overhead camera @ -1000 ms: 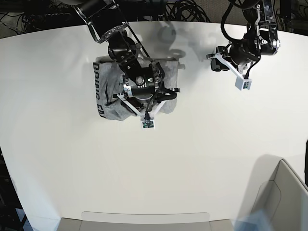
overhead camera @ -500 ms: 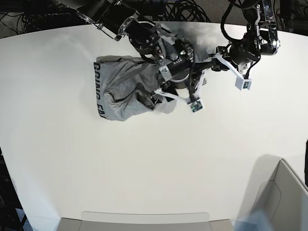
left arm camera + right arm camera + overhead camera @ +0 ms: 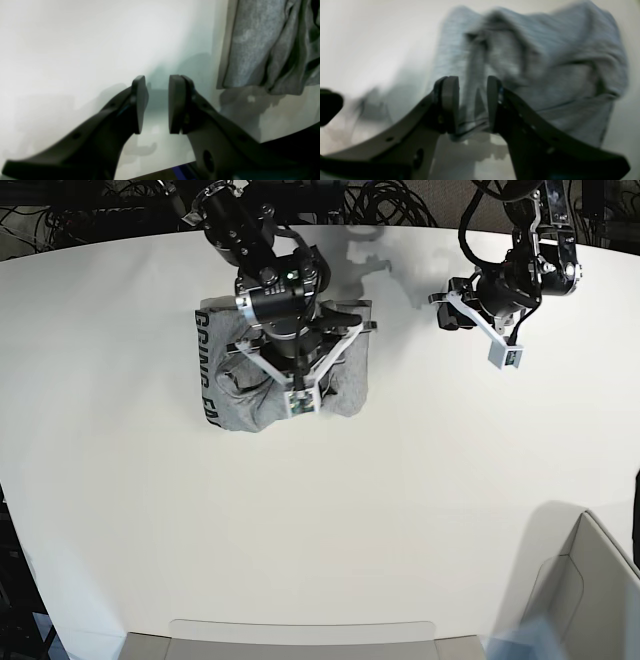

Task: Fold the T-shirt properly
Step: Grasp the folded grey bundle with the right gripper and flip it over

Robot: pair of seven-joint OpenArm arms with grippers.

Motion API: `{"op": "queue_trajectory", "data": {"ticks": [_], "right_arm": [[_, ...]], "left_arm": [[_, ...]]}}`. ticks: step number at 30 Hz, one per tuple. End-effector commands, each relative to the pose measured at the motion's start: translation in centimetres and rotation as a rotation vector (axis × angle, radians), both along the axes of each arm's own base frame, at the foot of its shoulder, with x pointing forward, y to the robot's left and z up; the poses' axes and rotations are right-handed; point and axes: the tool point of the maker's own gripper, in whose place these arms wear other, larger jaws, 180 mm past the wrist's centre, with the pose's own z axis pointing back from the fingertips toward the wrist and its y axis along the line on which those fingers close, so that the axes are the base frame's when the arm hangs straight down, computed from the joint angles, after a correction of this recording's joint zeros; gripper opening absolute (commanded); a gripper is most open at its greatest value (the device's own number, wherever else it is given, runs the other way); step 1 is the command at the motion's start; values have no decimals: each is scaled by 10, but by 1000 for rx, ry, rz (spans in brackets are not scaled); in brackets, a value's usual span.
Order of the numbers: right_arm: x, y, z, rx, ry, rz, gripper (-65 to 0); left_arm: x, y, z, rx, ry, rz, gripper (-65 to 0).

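- Nearest you in the base view, the bare white bench (image 3: pixel 330 530) runs forward to a pale box wall (image 3: pixel 590 580) at the lower right corner.
- Further back, the grey T-shirt (image 3: pixel 232 385) lies bunched and wrinkled on the bench, left of centre, with black block lettering (image 3: pixel 203 370) along its left edge.
- Your right tool (image 3: pixel 472 105) sits over the T-shirt's middle; in its wrist view the fingers (image 3: pixel 450 102) stand a small gap apart, straddling a hemmed fold of the grey cloth (image 3: pixel 545 75). The picture is blurred, so you cannot tell whether they pinch that fold or only frame it.
- Well apart, toward the far right of the bench, your left tool (image 3: pixel 448 312) hangs clear of the T-shirt. Its wrist view shows the pads (image 3: pixel 175 102) spread a little, bare bench between them, holding nothing.
- In that same wrist view, a grey edge of the T-shirt (image 3: pixel 250 45) lies off to the upper right.
- Beyond the far edge, dark cables (image 3: pixel 380 200) crowd the background.
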Motion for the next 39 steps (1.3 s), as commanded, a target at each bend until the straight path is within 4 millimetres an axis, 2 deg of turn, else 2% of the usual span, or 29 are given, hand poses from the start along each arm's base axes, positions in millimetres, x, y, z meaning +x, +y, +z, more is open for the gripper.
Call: {"op": "queue_trajectory", "data": {"ticks": [1, 5, 9, 12, 14, 16, 18, 20, 22, 25, 28, 30, 31, 32, 33, 35, 37, 39], "right_arm": [[12, -9, 18, 27, -59, -51, -473], [6, -31, 9, 6, -32, -97, -473], [4, -33, -1, -16, -7, -89, -473], [17, -34, -3, -41, -8, -88, -473], [30, -32, -14, -61, 21, -81, -473], [46, -33, -32, -79, 79, -75, -473], [72, -34, -38, -79, 85, -82, -473], [99, -32, -27, -75, 15, -79, -473], [120, -22, -2, -50, -86, -70, -473], [135, -2, 20, -42, -162, -24, -473], [130, 15, 12, -84, -152, 45, -473], [123, 20, 7, -101, -150, 72, -473], [119, 20, 8, -93, -153, 73, -473], [115, 12, 9, -89, -164, 59, -473], [111, 3, 14, -91, -190, 50, -473], [105, -2, 31, -71, -255, 58, -473], [103, 0, 45, -46, -301, 69, -473], [96, 14, 54, -43, -329, 138, -473]], "left_arm": [[4, 0, 6, 1, -28, -8, -494], [4, 0, 6, 1, -28, -8, -494], [4, 0, 6, 0, -28, -7, -494], [5, 0, 7, 0, -29, -7, -494], [5, 0, 7, 0, -29, -7, -494], [5, 0, 7, 0, -29, -7, -494], [5, 0, 7, 0, -29, -7, -494], [5, -1, 6, -2, -29, -6, -494], [5, 0, 7, -1, -30, -5, -494], [5, 0, 7, -1, -31, -5, -494], [5, -1, 7, -2, -31, -4, -494], [10, -1, 10, -4, -45, -5, -494], [12, -2, 12, -4, -51, -9, -494], [13, -8, 12, -10, -53, -25, -494], [13, -14, 11, -17, -52, -42, -494], [11, -23, 10, -25, -47, -70, -494], [10, -34, 9, -37, -44, -103, -494], [16, -46, 13, -49, -61, -137, -494]]}}
